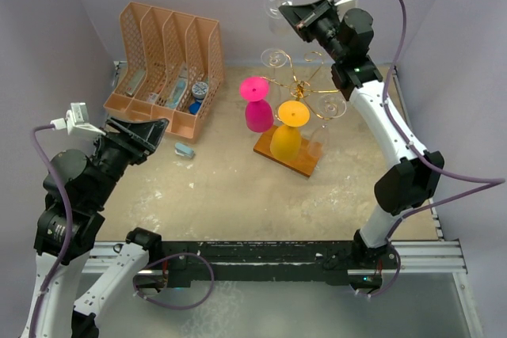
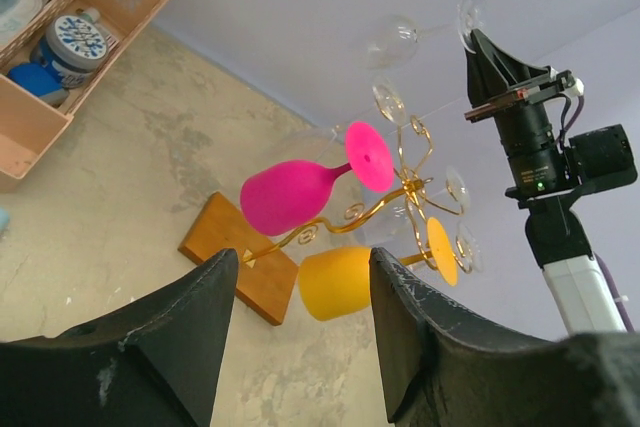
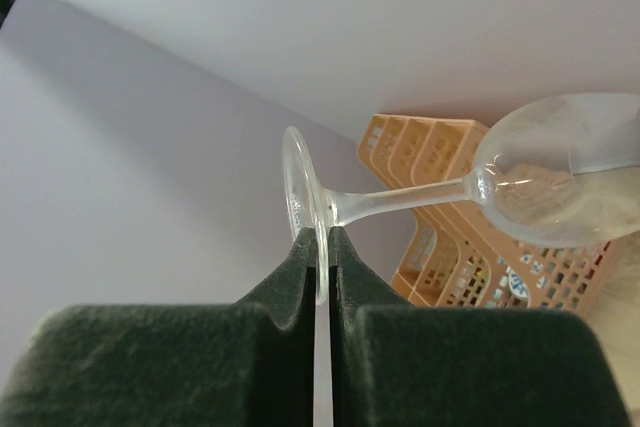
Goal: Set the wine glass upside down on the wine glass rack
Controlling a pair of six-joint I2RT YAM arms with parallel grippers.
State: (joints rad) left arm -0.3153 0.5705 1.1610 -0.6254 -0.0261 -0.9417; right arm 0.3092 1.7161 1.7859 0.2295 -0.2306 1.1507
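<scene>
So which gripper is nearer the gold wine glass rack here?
Right. The right gripper, clamping a clear wine glass, hovers just behind the rack; the left gripper sits far off left.

Pink glass, orange glass crowd the rack front — near tabletop open

No text, brand, number or sign is legible in any view. A round blue-and-white tin in an end compartment of the orange file organizer, at the far left corner of the table, bears a printed pattern, but it is too small and blurred to read as letters. A blue-and-white patch showing through the organizer's lattice wall in the right wrist view is equally unreadable, as are the packets in the other compartments.
</scene>
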